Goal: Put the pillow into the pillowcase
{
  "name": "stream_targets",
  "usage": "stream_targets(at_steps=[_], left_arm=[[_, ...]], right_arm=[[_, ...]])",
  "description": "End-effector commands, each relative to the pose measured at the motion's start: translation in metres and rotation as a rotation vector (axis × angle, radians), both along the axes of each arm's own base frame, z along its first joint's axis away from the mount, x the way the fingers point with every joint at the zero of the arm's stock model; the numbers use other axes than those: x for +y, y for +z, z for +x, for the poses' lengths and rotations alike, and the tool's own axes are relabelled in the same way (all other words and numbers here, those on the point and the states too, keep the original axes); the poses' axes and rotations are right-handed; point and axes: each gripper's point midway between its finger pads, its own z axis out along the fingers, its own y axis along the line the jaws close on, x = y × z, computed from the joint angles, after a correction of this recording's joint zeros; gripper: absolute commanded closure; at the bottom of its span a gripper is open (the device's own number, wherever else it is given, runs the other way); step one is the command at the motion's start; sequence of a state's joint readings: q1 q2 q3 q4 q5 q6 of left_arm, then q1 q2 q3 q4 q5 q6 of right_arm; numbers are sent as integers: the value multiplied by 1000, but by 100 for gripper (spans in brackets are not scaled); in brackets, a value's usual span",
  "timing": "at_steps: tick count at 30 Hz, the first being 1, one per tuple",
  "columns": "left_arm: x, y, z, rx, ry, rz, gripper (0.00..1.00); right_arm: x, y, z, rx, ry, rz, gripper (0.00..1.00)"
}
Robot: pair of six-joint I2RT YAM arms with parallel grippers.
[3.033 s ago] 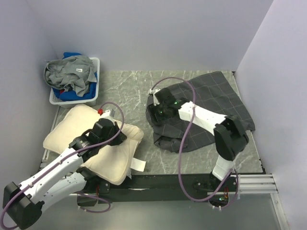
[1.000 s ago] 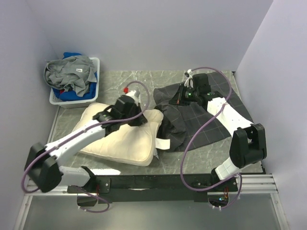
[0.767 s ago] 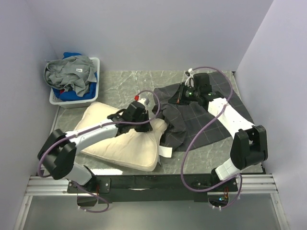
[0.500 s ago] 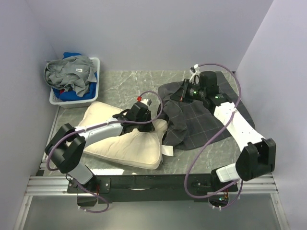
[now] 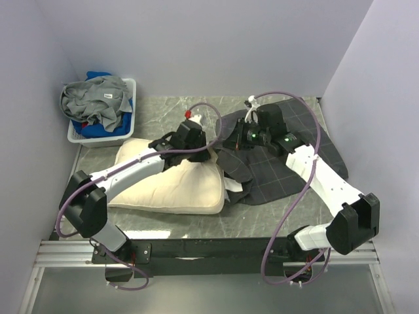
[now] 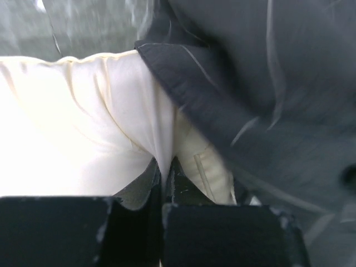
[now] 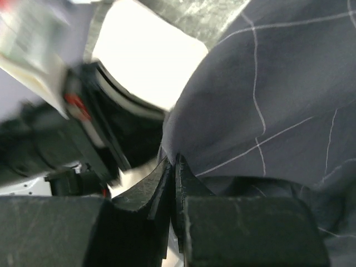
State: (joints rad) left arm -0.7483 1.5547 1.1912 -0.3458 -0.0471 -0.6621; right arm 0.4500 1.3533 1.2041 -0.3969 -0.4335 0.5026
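The cream pillow (image 5: 170, 186) lies at the middle left of the table, its right corner tucked under the raised edge of the dark grid-patterned pillowcase (image 5: 291, 160). My left gripper (image 5: 209, 153) is shut on a fold of pillow (image 6: 83, 128) cloth, pinched between its jaws (image 6: 165, 169), and the pillowcase (image 6: 250, 72) hem drapes just above. My right gripper (image 5: 227, 142) is shut on the pillowcase (image 7: 267, 100) edge (image 7: 173, 160), holding it up over the pillow (image 7: 147, 53) corner. The two grippers are close together.
A white basket (image 5: 98, 139) full of grey and blue clothes stands at the back left corner. Lilac walls close in the back and both sides. The left arm (image 7: 67, 122) fills the left of the right wrist view.
My left arm has pushed the pillow to the right until its corner went under the pillowcase. My right gripper has lifted the pillowcase edge over that corner.
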Motion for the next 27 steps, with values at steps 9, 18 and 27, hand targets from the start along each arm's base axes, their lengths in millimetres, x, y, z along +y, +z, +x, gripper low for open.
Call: stream_targets(at_steps=[9, 18, 27], left_arm=[[22, -8, 92, -76, 152, -9, 99], [11, -38, 99, -29, 145, -24, 99], [11, -37, 96, -24, 143, -32, 99]], right_arm=[[8, -20, 2, 6, -26, -115, 62], [-74, -71, -1, -64, -432, -94, 0], [-105, -145, -35, 52, -631, -11, 9]])
